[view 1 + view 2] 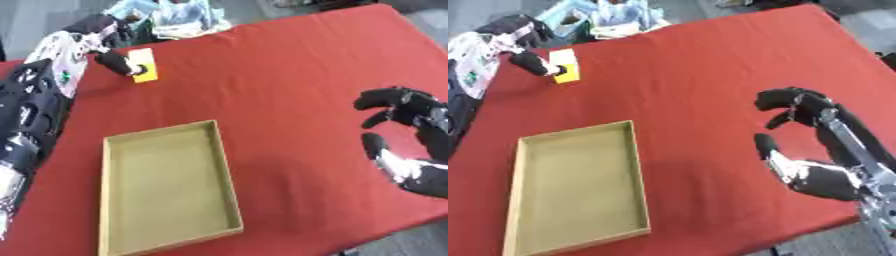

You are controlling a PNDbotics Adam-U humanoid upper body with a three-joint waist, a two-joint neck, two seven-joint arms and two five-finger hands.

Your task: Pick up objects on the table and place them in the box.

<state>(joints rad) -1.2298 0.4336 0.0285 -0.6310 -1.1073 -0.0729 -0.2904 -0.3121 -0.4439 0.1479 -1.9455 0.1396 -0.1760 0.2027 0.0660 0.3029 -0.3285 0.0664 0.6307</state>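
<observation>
Yellow block (144, 65) was pinched in the left robot hand (116, 62), probably headed for the box (112, 200); right robot hand (802, 131) idled, empty, fingers half curled.

Nothing here can be read. The yellow block (144, 65) at the far left of the worktop (297, 75) shows plain faces, the cardboard box (166, 186) carries no print, and the packets (179, 17) beyond the far edge are blurred.
</observation>
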